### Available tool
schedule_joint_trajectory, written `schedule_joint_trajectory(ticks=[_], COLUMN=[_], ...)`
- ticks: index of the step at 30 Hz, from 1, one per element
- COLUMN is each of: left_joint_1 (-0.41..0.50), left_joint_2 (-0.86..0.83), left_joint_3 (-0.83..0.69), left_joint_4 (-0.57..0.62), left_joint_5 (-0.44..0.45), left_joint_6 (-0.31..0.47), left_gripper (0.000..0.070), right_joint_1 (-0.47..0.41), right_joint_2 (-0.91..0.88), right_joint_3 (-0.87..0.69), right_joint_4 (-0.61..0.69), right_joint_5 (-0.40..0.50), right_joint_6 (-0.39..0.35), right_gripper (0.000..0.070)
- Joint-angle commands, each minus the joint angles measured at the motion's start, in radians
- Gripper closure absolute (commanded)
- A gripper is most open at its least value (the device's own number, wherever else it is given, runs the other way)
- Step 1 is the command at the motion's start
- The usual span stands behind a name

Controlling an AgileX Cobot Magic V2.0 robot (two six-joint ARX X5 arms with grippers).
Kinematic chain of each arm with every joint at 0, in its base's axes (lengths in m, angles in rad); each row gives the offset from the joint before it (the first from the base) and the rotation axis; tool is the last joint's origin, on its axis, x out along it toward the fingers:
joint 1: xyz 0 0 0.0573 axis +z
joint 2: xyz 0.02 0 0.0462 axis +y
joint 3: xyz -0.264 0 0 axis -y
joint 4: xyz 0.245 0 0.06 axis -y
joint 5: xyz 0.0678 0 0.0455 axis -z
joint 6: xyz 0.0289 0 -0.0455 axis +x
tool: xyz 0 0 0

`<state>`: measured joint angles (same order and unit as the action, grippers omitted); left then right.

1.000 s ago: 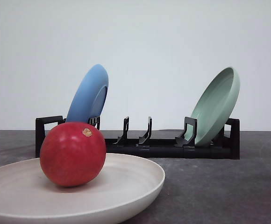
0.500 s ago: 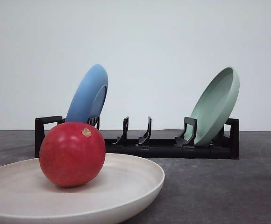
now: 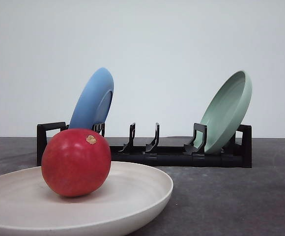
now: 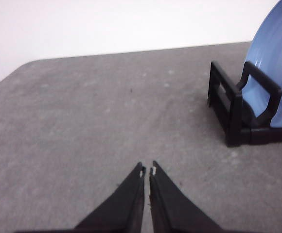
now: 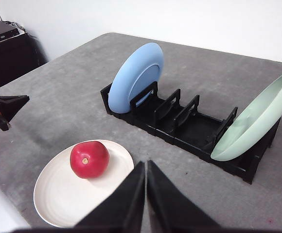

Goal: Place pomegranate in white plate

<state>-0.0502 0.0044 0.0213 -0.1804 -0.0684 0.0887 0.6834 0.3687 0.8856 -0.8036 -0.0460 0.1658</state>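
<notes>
We see the pomegranate [image 3: 76,162] resting in the white plate [image 3: 132,196], both claws, left [image 4: 147,170] and right [image 5: 146,165], pinched closed and empty. Main risk we judge: fruit rolling off-centre if the table [image 3: 231,196] gets bumped.

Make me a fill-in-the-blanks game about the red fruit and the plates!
1. The pomegranate sits in the ____ plate.
2. The blue plate and the pale green plate lean in a ____ rack.
3. The left gripper and the right gripper both have their fingers ____.
4. The rack's middle slots are ____.

Missing words: white; black; shut; empty
</notes>
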Motion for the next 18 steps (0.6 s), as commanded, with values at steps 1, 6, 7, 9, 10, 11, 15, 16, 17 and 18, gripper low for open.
schedule_joint_trajectory(ticks=[1,6,7,9,10,11,15,16,17,18], left_joint_1=[-0.001,-0.002,-0.002,-0.002,-0.002,-0.002,-0.002,-0.002,-0.002,-0.002], left_joint_2=[-0.002,-0.002,-0.002,-0.002,-0.002,-0.002,-0.002,-0.002,-0.002,-0.002], left_joint_3=[-0.009,-0.009,-0.009,-0.009,-0.009,-0.009,-0.009,-0.009,-0.009,-0.009], left_joint_4=[-0.004,-0.005,-0.005,-0.005,-0.005,-0.005,-0.005,-0.005,-0.005,-0.005], left_joint_5=[-0.003,-0.002,-0.002,-0.002,-0.002,-0.002,-0.002,-0.002,-0.002,-0.002], left_joint_6=[-0.004,-0.003,-0.003,-0.003,-0.003,-0.003,-0.003,-0.003,-0.003,-0.003], left_gripper=[0.07,0.07,0.07,0.07,0.07,0.07,0.07,0.07,0.07,0.07], right_joint_1=[0.006,0.006,0.006,0.006,0.006,0.006,0.006,0.006,0.006,0.006], right_joint_2=[0.002,0.002,0.002,0.002,0.002,0.002,0.002,0.002,0.002,0.002], right_joint_3=[0.012,0.012,0.012,0.012,0.012,0.012,0.012,0.012,0.012,0.012], right_joint_4=[0.01,0.01,0.01,0.01,0.01,0.01,0.01,0.01,0.01,0.01], right_joint_5=[0.002,0.002,0.002,0.002,0.002,0.002,0.002,0.002,0.002,0.002], right_joint_6=[0.01,0.01,0.01,0.01,0.01,0.01,0.01,0.01,0.01,0.01], right_gripper=[0.07,0.07,0.07,0.07,0.07,0.07,0.07,0.07,0.07,0.07])
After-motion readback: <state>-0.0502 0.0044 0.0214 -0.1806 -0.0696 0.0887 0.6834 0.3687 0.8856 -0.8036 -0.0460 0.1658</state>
